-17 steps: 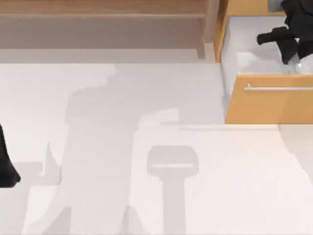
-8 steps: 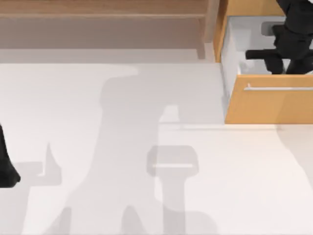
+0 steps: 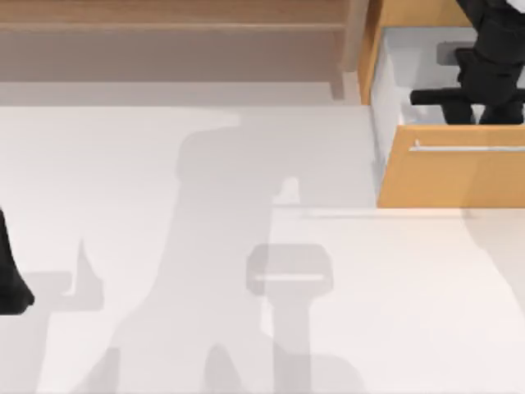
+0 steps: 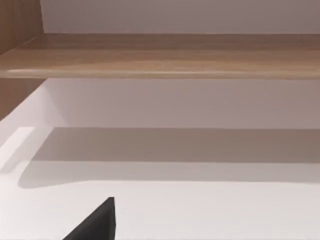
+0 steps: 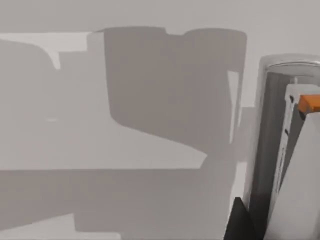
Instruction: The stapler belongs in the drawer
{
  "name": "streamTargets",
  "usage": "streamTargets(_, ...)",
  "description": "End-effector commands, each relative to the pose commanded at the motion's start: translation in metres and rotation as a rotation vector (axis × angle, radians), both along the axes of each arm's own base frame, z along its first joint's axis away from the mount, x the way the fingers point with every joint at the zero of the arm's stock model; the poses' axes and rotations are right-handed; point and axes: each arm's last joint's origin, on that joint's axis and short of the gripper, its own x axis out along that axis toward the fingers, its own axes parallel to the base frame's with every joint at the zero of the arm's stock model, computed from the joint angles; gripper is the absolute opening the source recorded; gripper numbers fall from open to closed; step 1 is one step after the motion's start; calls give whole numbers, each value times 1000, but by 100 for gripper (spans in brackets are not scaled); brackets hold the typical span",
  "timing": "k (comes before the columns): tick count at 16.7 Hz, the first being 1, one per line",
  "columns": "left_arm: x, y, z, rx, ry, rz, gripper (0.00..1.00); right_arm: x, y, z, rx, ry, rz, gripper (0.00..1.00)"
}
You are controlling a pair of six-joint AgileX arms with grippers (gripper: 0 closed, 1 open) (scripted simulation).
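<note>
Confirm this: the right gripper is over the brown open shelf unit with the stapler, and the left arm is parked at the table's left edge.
Not quite. In the top view the right gripper is over the open drawer, not the shelf unit. The right wrist view shows the stapler beside it. The left arm is parked at the table's left edge.

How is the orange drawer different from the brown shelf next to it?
The drawer has an orange-tan front with a thin silver bar handle; the brown shelf has no handle.
The drawer is a box with white inner walls, pulled open; the shelf is an open unit with a flat board.
The right gripper is over the drawer; nothing is at the shelf.
Both look wooden and sit at the table's far edge.
</note>
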Motion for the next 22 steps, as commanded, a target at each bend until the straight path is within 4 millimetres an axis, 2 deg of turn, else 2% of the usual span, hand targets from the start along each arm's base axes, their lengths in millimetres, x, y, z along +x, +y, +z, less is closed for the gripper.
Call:
streamTargets(2,0,0,0,0,0,0,100,0,0,0,0,0,0,0)
streamTargets(15,0,0,0,0,0,0,100,0,0,0,0,0,0,98)
streamTargets(22,0,0,0,0,0,0,100,0,0,0,0,0,0,100)
